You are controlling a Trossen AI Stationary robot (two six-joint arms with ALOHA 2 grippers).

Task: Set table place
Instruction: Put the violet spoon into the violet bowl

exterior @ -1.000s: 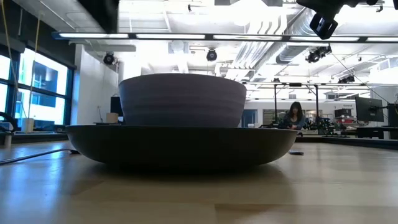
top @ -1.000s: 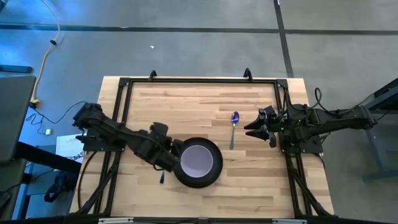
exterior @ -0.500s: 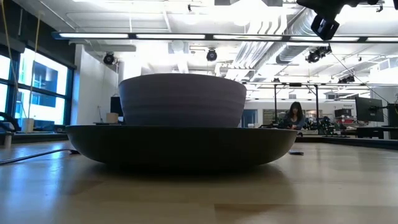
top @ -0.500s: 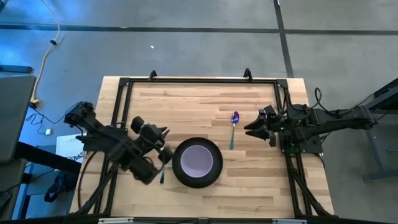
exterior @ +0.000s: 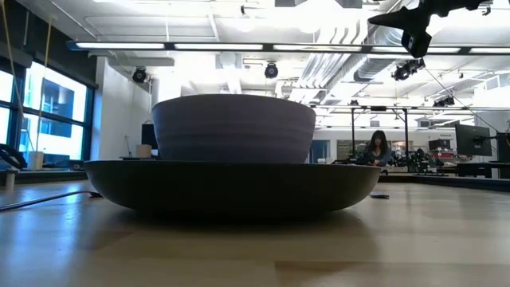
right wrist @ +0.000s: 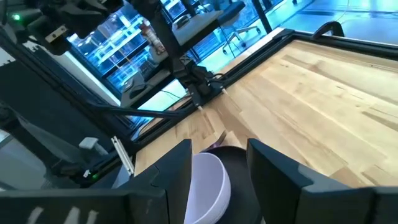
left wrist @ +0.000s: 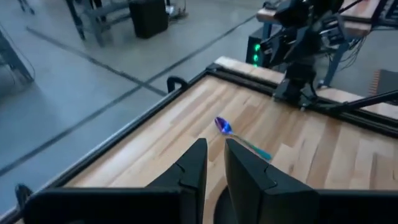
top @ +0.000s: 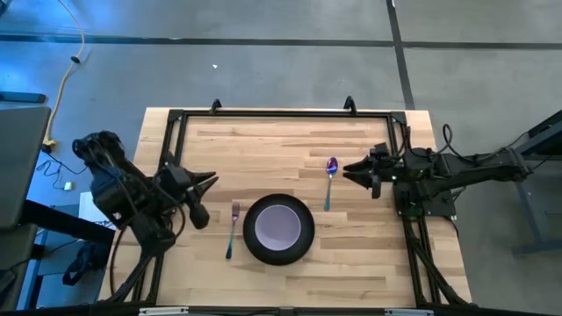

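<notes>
bowl (top: 279, 225) sits in plate (top: 278, 251) near table (top: 263, 149) centre. fork (top: 233, 226) lies at 9 o'clock of the plate, spoon (top: 330, 180) at 2 o'clock, likely needing straightening. left gripper (top: 206, 183) narrow-jawed, empty, at 10 o'clock. right gripper (top: 349, 168) wide, empty, beside the spoon.

The table (top: 263, 145) is light wood planking in pale tan streaks, framed by a black rail, and it stands on a grey floor (top: 263, 61) crossed by dark lines. On it the plate (top: 255, 246) is black and the bowl (top: 279, 224) lavender — paler inside — while the fork (top: 233, 226) and the spoon (top: 330, 178) each run from purple at the head to teal at the handle. Both arms are dark, nearly black, down to the left gripper (top: 207, 183) and the right gripper (top: 350, 168).
</notes>
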